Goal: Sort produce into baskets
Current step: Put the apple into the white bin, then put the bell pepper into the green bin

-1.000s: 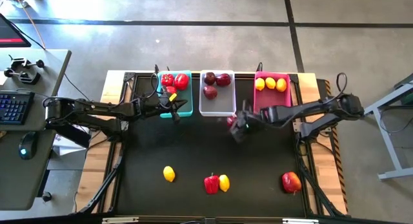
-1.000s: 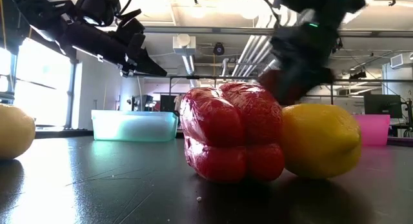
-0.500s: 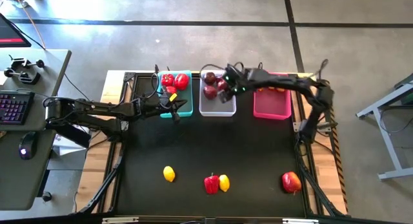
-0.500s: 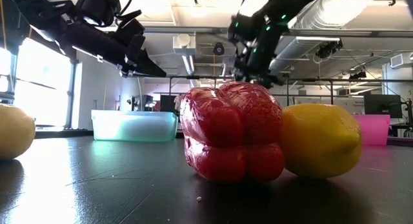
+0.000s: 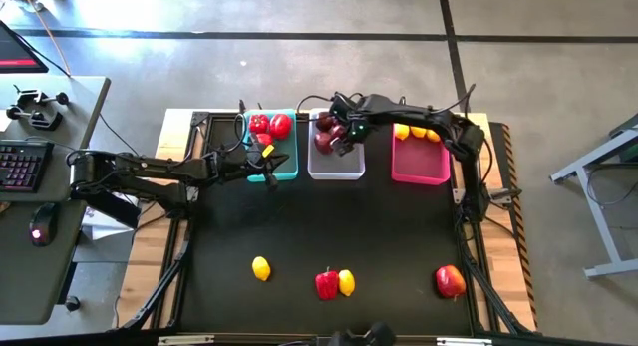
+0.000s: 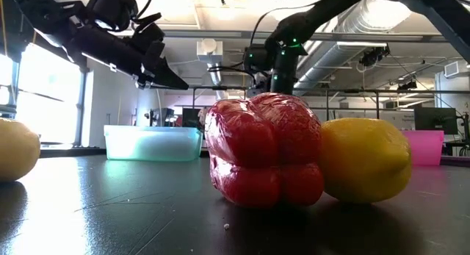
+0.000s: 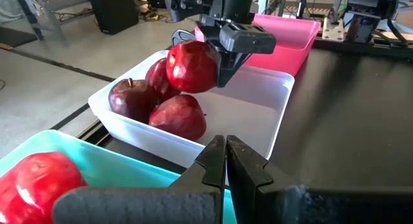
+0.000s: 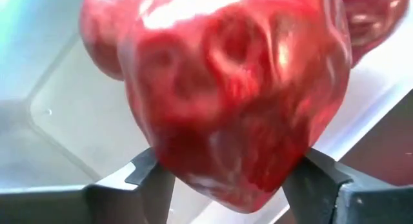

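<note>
Over white bin (image 7: 277, 114): right gripper (image 7: 222, 59) holding glossy, possibly dimpled apple (image 7: 191, 66).

An apple (image 7: 191, 66) sat between the right jaws, above the middle basket (image 7: 261, 108) holding three more apples (image 7: 177, 116).

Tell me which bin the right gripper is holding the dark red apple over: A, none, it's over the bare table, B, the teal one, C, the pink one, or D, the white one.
D: in the left wrist view the right gripper holds the dark red apple above the white bin, over the three apples already inside.
</note>
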{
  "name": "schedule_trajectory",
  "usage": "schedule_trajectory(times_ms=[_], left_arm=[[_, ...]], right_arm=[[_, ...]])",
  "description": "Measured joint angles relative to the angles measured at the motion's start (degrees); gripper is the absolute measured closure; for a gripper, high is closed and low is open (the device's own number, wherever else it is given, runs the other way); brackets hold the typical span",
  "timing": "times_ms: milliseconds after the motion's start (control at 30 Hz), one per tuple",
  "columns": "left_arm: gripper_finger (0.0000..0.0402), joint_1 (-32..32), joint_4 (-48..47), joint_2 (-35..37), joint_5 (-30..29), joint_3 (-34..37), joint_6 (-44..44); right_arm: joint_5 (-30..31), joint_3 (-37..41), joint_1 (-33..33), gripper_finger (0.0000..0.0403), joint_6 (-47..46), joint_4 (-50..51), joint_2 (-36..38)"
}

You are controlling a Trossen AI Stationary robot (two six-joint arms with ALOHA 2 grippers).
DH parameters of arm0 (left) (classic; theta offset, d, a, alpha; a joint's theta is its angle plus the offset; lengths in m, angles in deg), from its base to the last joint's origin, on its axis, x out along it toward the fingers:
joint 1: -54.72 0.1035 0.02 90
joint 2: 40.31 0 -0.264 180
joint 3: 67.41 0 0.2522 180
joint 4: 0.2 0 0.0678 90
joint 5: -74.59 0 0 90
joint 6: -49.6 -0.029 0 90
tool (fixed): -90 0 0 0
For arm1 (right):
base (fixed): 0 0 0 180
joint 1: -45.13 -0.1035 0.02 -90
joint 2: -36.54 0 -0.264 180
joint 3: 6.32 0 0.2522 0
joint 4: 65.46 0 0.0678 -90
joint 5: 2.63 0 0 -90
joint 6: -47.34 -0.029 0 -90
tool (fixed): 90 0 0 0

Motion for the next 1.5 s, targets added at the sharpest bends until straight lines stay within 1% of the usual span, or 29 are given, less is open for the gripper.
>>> schedule_trajectory(times_ms=[200, 267, 333, 433, 533, 633, 700, 767, 833, 900, 933, 967, 1100, 1200, 1267, 1367, 1433, 1500], left_arm=[[0.0401, 0.0, 0.0, 0.0, 0.0, 0.0, 0.0], [0.0401, 0.0, -0.1, 0.0, 0.0, 0.0, 0.0], [0.0401, 0.0, -0.1, 0.0, 0.0, 0.0, 0.0], [0.0401, 0.0, -0.5, 0.0, 0.0, 0.0, 0.0], [0.0401, 0.0, -1.0, 0.0, 0.0, 0.0, 0.4], [0.0401, 0.0, -1.8, 0.0, 0.0, 0.0, 0.5], [0.0401, 0.0, -2.1, 0.0, 0.1, 0.0, 0.8], [0.0401, 0.0, -2.2, 0.0, 0.1, 0.0, 1.1], [0.0401, 0.0, -2.1, 0.0, 0.1, 0.0, 1.1], [0.0401, 0.0, -2.1, 0.0, 0.1, 0.0, 1.1], [0.0401, 0.0, -2.1, 0.0, 0.4, 0.0, 1.1], [0.0401, 0.0, -2.1, 0.0, 0.6, 0.0, 1.1], [0.0401, 0.0, -2.0, 0.0, 2.6, 0.0, 1.1], [0.0401, 0.0, -2.0, 0.0, 3.9, 0.0, 1.0], [0.0401, 0.0, -1.9, 0.0, 5.0, 0.0, 1.1], [0.0401, 0.0, -1.9, 0.0, 5.1, 0.0, 1.1], [0.0401, 0.0, -1.9, 0.0, 5.4, 0.0, 1.0], [0.0401, 0.0, -1.9, 0.0, 6.7, 0.0, 1.0]], right_arm=[[1.9, 0.0, 0.0, 0.0129, 0.3, 0.7, 0.0], [3.4, 0.0, -0.1, 0.0118, 0.5, 0.6, 0.0], [4.9, 0.0, -0.2, 0.0113, 1.3, 0.6, 0.0], [4.9, 0.0, -0.5, 0.0111, 4.0, 0.8, 0.0], [4.9, 0.0, -0.9, 0.0120, 4.9, 1.3, 0.1], [7.4, 0.0, -2.3, 0.0152, 6.3, 2.0, 1.1], [10.1, 0.0, -3.7, 0.0191, 6.8, 2.3, 2.7], [12.0, 0.6, -5.5, 0.0242, 7.0, 2.0, 4.5], [13.0, 2.2, -7.7, 0.0302, 6.8, 0.8, 6.6], [13.1, 5.6, -9.9, 0.0363, 5.9, -2.7, 9.1], [13.1, 7.8, -11.1, 0.0383, 4.9, -4.9, 10.7], [13.1, 10.3, -12.3, 0.0391, 3.4, -7.3, 12.3], [13.4, 20.3, -17.6, 0.0379, -4.7, -16.3, 18.7], [14.4, 26.5, -22.5, 0.0394, -10.5, -20.5, 23.2], [15.7, 30.0, -26.2, 0.0400, -13.6, -21.6, 25.9], [19.5, 33.7, -32.1, 0.0395, -18.0, -21.9, 28.9], [19.8, 35.4, -35.5, 0.0398, -20.9, -21.8, 30.3], [18.3, 36.6, -38.6, 0.0401, -22.9, -21.7, 30.9]])
